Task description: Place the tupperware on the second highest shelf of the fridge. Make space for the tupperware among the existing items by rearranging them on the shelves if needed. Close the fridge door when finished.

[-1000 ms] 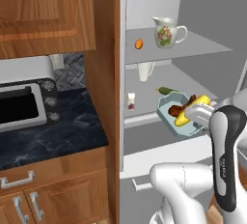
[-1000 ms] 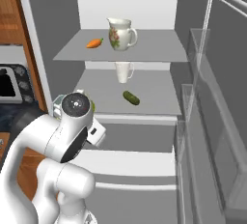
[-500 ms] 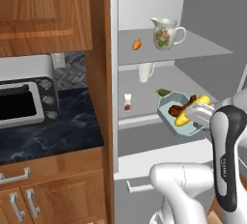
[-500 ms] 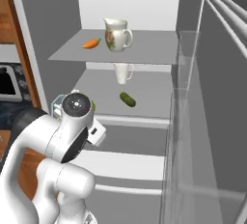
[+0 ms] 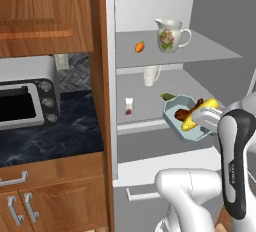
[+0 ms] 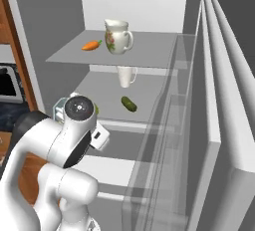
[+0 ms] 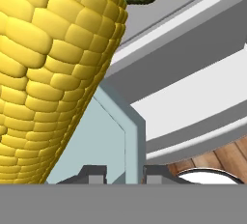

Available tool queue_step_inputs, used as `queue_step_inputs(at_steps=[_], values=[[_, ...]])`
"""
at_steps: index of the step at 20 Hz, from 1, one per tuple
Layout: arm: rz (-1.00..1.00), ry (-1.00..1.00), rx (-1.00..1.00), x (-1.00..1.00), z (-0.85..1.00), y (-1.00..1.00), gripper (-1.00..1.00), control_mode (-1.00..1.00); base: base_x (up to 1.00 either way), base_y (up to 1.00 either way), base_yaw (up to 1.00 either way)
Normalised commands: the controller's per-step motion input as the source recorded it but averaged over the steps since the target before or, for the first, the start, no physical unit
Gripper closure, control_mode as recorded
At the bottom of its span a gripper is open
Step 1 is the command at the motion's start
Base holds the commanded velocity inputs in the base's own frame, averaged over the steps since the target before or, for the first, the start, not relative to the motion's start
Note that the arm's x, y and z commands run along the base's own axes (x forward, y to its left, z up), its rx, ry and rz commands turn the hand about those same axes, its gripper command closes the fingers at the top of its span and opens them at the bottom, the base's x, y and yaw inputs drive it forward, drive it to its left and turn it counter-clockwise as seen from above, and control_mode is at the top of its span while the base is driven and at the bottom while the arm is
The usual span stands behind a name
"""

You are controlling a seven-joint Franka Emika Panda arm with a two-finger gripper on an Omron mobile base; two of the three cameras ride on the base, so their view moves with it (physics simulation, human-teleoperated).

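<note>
I have the gripper point(image 7: 124, 172) clamped narrow on the rim of the tupperware point(image 5: 186, 117), one finger on each side of its pale blue wall in the hand view. The container is up off any surface, held in front of the open fridge point(image 5: 220, 31), just ahead of the white front edge of the second highest shelf point(image 5: 150, 101). It is tilted a little and carries a yellow corn cob point(image 7: 53, 68) and some brown food I cannot identify.

On that shelf I see the pale mug point(image 5: 151, 75) toward the back, the tiny white bottle point(image 5: 129, 106) with a red band near the front left, and the dark green cucumber point(image 6: 129, 104) lying flat on the right part. From the left base view the cucumber's end pokes out just behind the container's far corner; I cannot tell whether they touch.

On the shelf above point(image 6: 149, 51) stand the floral jug point(image 5: 171, 35) and, to its left and apart from it, the small orange vegetable point(image 5: 139, 47).

The fridge door point(image 6: 224, 125) stands open at the right of the right base view, its translucent bins point(image 6: 164, 140) facing inward. Left of the fridge I see a dark marbled counter point(image 5: 55, 136) with a toaster oven point(image 5: 25, 103) on it, and wooden cabinets point(image 5: 45, 13) above and below.
</note>
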Motion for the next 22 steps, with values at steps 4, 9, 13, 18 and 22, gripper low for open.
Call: queue_step_inputs(at_steps=[4,9,13,18,22], values=[[0.00,0.00,-0.03,0.49,-0.50,0.00,1.00,-1.00,0.00,0.00,0.00],[0.00,0.00,-0.01,0.64,-0.40,0.00,1.00,-1.00,0.00,0.00,0.00],[0.00,0.00,0.00,0.71,-0.17,0.00,1.00,-1.00,0.00,0.00,0.00],[0.00,0.11,0.00,0.73,-0.09,0.00,1.00,-1.00,0.00,0.00,0.00],[0.00,0.14,0.04,0.66,0.00,-0.01,1.00,-1.00,0.00,0.00,0.00]])
